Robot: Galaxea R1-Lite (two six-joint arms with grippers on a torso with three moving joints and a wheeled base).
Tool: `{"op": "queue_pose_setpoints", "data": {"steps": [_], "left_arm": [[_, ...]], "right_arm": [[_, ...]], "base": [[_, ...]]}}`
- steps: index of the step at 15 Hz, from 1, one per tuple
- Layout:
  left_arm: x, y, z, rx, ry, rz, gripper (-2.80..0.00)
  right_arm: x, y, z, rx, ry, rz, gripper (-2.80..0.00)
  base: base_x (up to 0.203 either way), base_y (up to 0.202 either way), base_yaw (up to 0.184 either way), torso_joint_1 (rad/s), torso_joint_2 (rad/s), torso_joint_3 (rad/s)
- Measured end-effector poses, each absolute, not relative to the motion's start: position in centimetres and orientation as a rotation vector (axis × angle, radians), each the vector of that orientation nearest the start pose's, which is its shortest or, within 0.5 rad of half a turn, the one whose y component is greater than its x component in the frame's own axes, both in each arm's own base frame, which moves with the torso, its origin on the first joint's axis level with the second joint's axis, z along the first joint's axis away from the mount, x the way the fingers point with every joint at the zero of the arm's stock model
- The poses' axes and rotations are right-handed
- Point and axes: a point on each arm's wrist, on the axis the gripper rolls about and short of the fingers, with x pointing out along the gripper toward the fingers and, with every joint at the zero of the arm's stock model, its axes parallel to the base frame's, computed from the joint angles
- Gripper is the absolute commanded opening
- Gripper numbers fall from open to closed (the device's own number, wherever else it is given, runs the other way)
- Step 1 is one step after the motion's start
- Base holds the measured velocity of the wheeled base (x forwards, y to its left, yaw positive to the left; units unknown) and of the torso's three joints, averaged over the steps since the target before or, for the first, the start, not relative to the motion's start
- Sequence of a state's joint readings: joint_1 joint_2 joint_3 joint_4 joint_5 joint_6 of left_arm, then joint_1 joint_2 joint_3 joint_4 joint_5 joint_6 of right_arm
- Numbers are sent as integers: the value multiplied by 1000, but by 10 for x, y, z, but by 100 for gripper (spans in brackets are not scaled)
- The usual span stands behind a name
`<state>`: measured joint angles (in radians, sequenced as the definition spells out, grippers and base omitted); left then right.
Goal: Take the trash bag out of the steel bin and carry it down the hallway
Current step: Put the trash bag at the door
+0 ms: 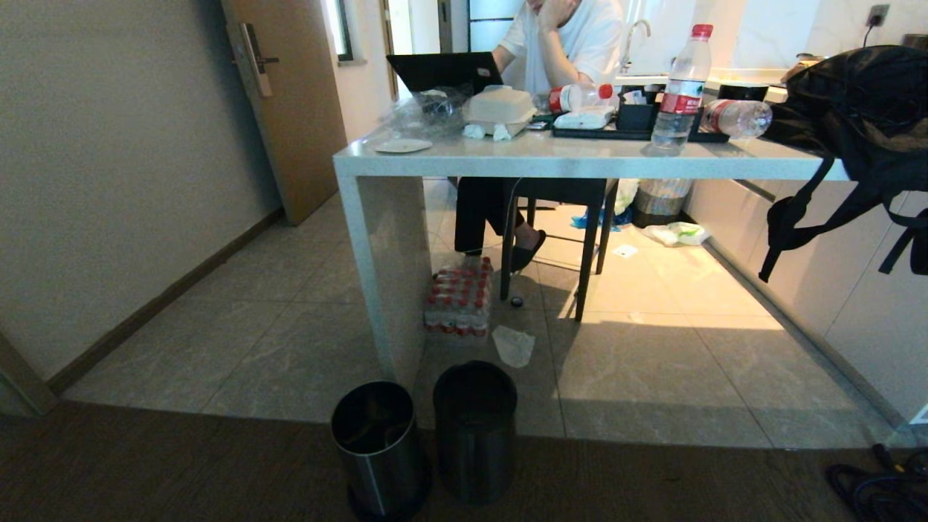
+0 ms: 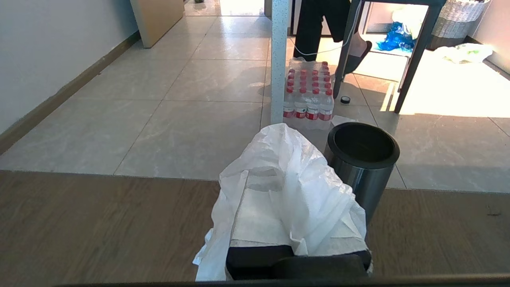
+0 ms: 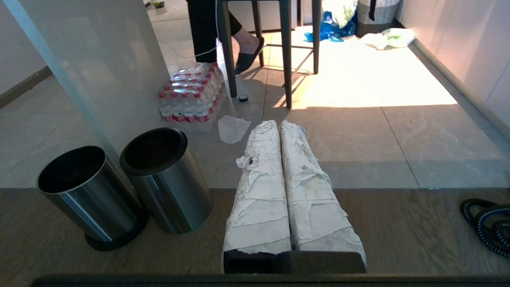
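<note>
Trash bag clamped in left jaws, right jaws together, steel bin emptied.

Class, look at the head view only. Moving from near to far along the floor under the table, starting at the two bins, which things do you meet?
steel bin and black bucket side by side → flat white paper sheet → pack of water bottles → the seated person's foot.

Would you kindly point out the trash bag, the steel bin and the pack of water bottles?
trash bag (image 2: 287, 187), left wrist view, crumpled front.
steel bin (image 1: 377, 457), head view, side wall.
pack of water bottles (image 1: 460, 301), head view, top caps.
</note>
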<state>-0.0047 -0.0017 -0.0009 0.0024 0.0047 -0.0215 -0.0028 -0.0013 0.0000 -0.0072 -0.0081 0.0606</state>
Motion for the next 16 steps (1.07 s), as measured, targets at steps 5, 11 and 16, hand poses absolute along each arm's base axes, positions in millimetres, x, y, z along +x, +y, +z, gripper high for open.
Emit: {"op": "queue_pose_setpoints", "data": {"steps": [5,11,16], "left_arm": [[-23,0,75,-28,0,0,-280],[-23,0,75,-26,2,-1,-280],[-23,0,75,-26,2,-2,-280]], "right_arm": [[-23,0,76,61,-9,-10,-280],[-23,0,76,61,-9,-10,-280],[-23,0,76,61,-9,-10,-280]], "base": [[0,0,0,0,0,0],[0,0,0,0,0,0],[0,0,0,0,0,0]]}}
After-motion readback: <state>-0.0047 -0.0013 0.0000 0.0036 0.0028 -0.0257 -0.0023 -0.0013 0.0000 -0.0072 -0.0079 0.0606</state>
